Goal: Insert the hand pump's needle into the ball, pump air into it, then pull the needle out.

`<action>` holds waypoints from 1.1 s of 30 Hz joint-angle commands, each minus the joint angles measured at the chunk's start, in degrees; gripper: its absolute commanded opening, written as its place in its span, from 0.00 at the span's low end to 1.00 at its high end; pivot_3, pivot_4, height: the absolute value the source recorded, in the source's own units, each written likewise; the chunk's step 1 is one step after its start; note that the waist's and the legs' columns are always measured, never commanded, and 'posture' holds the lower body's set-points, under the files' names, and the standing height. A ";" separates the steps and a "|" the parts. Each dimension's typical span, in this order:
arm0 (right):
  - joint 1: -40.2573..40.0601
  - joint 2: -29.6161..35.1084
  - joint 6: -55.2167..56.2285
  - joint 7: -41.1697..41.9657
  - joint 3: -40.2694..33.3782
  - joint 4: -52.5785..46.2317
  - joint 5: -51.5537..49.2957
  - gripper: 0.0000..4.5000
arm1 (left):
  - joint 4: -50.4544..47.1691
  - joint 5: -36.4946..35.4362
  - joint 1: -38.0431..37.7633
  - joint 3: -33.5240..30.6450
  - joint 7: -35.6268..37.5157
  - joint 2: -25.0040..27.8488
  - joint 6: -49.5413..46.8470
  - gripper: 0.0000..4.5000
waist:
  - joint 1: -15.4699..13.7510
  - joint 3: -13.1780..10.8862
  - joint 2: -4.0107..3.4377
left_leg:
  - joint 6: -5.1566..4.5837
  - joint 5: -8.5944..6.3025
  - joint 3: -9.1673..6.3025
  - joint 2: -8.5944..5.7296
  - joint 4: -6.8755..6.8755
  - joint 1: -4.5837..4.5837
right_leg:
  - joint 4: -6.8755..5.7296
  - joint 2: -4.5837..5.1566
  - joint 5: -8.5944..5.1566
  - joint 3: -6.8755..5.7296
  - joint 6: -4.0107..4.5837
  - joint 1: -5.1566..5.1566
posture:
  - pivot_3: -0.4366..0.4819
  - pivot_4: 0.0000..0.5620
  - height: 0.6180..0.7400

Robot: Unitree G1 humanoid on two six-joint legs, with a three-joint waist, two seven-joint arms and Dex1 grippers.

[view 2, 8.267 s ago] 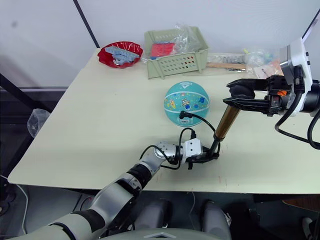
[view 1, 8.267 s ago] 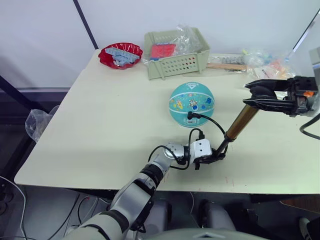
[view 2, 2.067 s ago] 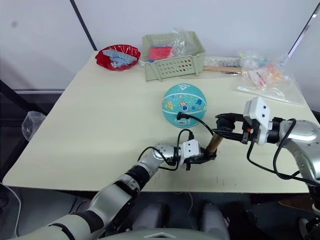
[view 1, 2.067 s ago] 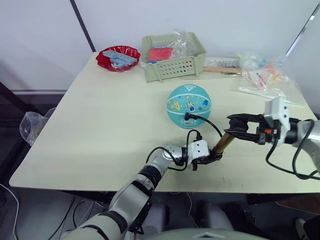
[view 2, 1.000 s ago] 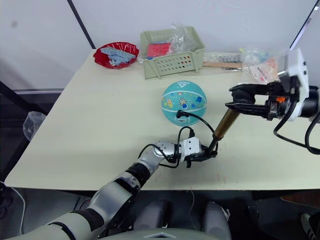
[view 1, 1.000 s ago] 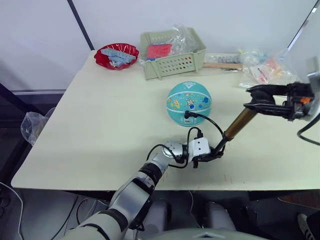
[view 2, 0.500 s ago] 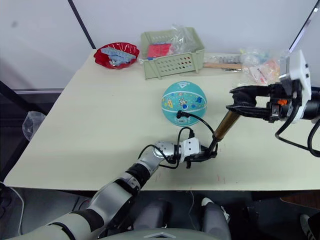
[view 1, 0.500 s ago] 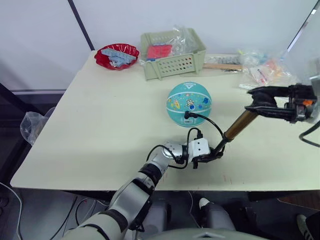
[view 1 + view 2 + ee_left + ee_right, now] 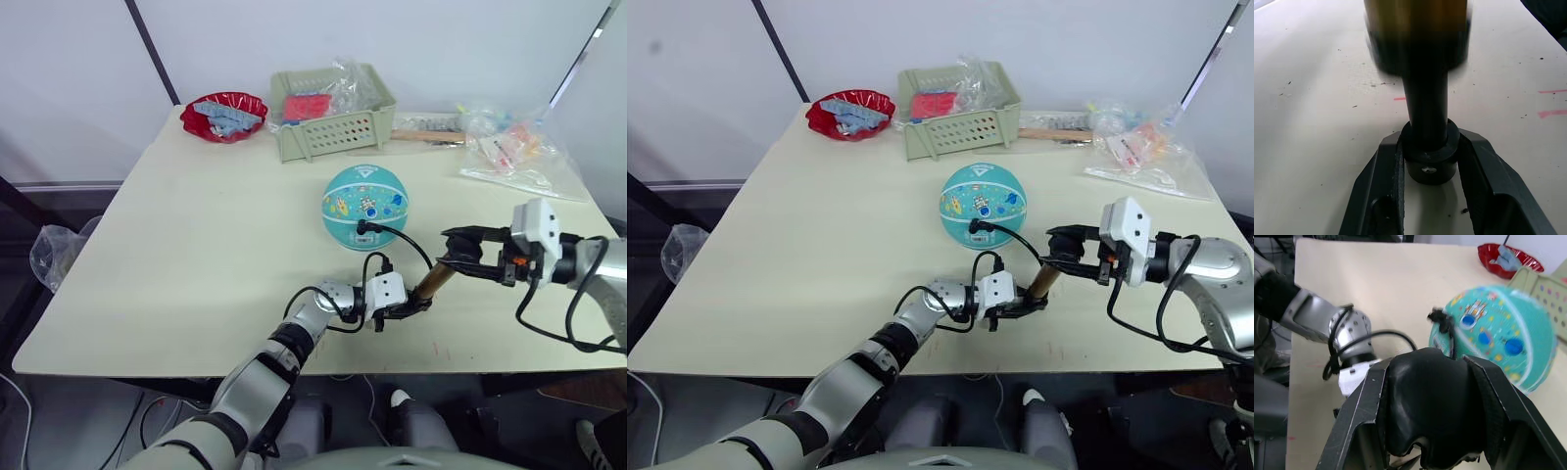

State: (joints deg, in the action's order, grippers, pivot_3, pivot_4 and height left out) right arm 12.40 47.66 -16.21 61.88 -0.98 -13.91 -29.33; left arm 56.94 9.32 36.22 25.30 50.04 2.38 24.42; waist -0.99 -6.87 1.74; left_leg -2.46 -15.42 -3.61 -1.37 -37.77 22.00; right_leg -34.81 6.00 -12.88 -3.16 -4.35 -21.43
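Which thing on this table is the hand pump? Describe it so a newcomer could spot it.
Start at the teal ball in the middle of the table. A thin black hose runs from its near side to the hand pump, a slim brass-gold cylinder tilted between the left gripper and right gripper. It is the scene's one golden metal piece.

Since a second ago the right gripper [image 9: 460, 262], closed on the hand pump's [image 9: 432, 281] black T-handle, has come down and in toward frame centre, pushing the handle in. Much less of the brass barrel shows between it and the left gripper [image 9: 412, 306] than before.
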 commanded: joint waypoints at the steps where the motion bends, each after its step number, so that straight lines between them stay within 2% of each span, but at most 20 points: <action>1: -2.28 -0.36 1.41 -0.09 2.98 5.54 5.85 0.36 | 7.24 5.20 -3.79 2.92 0.78 3.14 -5.63 0.24 | 0.01 0.03 0.03 | 0.00 0.00 0.00 0.00 0.00 -0.04 | 0.00 -0.01 0.00 0.00 0.00 0.03 | 0.48 0.27 1.00; 10: -1.77 -1.83 2.26 -0.32 4.25 5.67 6.64 0.36 | 6.95 3.99 -3.62 1.90 1.00 2.58 -6.36 0.24 | 0.00 0.04 -0.04 | 0.00 0.00 -0.01 0.00 0.00 -0.04 | -0.01 -0.01 0.00 0.01 0.01 0.04 | 0.48 0.27 1.00; 11: -2.00 -1.95 2.18 -0.43 4.21 5.57 6.55 0.36 | 6.56 3.53 -3.59 1.45 0.85 2.43 -6.20 0.46 | 0.01 0.04 -0.07 | 0.00 0.00 -0.02 0.00 0.00 -0.04 | -0.01 -0.01 -0.01 0.00 0.00 0.04 | 0.48 0.27 1.00; 13: -2.26 -2.05 2.23 -0.50 4.22 5.50 6.65 0.36 | 5.60 2.39 -3.57 0.54 1.48 2.21 -5.81 0.47 | 0.02 -0.01 -0.15 | 0.00 0.00 -0.01 0.01 0.00 -0.03 | -0.01 -0.01 -0.01 0.02 -0.01 0.02 | 0.48 0.27 1.00; 18: -2.43 -2.44 2.24 -0.62 4.22 5.46 6.74 0.36 | 2.95 0.50 -3.76 -1.47 3.48 2.31 -5.01 0.97 | 0.07 -0.14 -0.36 | 0.00 0.00 -0.02 0.00 0.07 -0.03 | -0.01 -0.02 -0.02 0.01 0.03 0.00 | 0.48 0.27 1.00; 19: -2.41 -2.57 2.23 -0.65 4.27 5.48 6.74 0.36 | 2.20 0.06 -3.87 -1.78 4.06 2.52 -4.47 1.00 | 0.07 -0.15 -0.37 | 0.00 0.00 -0.02 0.00 0.11 -0.02 | -0.01 -0.02 0.02 0.01 0.09 -0.02 | 0.48 0.27 1.00; 26: -2.52 -3.16 1.90 -0.79 4.38 4.85 6.60 0.36 | -2.79 -2.04 -5.35 -3.14 7.39 4.08 -3.39 1.00 | 0.13 -0.22 -0.44 | 0.00 0.00 0.03 -0.03 0.26 -0.03 | 0.01 -0.03 0.11 0.05 0.26 -0.09 | 0.48 0.27 1.00; 33: -2.23 -3.80 1.55 -1.28 4.17 4.74 6.42 0.36 | -18.02 -9.83 -10.83 -6.60 16.93 11.66 -2.44 1.00 | 0.33 -0.62 -0.90 | 0.00 0.00 0.08 0.00 0.31 -0.02 | -0.02 -0.08 0.10 0.20 0.33 -0.25 | 0.48 0.27 1.00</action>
State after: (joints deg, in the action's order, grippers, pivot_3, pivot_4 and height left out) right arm 12.23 43.79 -12.41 61.32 1.17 -11.63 -25.89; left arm 41.97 1.29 26.07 19.90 64.96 12.98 22.34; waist -0.66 -7.48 0.83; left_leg -2.46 -15.42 -3.55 -1.37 -37.46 21.98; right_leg -34.83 5.91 -12.78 -2.95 -4.01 -21.68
